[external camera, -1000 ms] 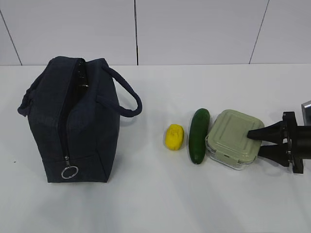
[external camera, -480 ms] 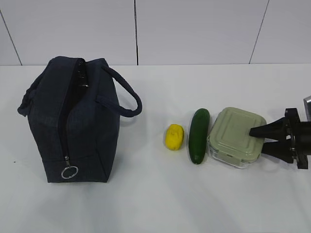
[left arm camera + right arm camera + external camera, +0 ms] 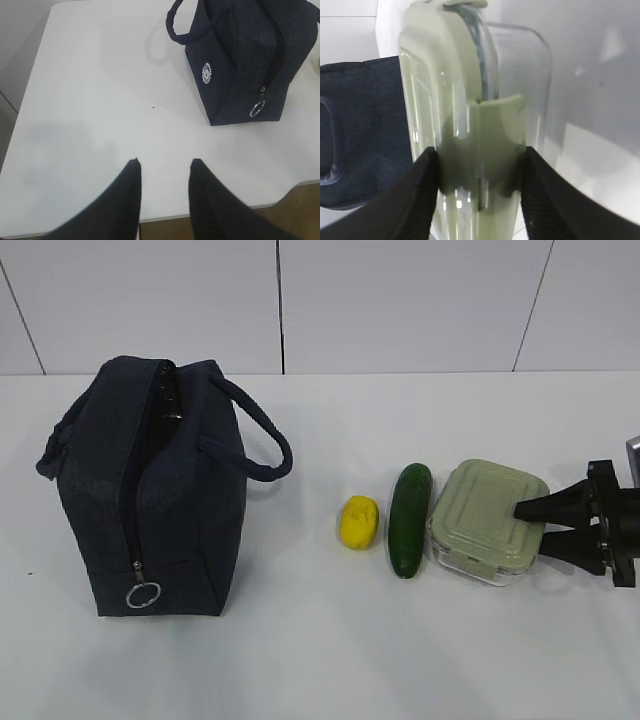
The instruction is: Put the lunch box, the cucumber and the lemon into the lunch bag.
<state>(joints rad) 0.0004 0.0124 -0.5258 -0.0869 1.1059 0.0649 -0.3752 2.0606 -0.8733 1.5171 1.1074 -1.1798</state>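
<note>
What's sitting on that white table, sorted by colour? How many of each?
Dark navy: 1, the lunch bag
Yellow: 1, the lemon
Dark green: 1, the cucumber
Pale green lid on clear glass: 1, the lunch box
Total: 4

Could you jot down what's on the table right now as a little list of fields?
bag: lunch bag standing on the left, zipper open
lemon: lemon on table, near the cucumber
cucumber: cucumber lying between lemon and box
box: lunch box, lid on
right gripper: fingers clamped on the box's edge
left gripper: open, above bare table
</note>
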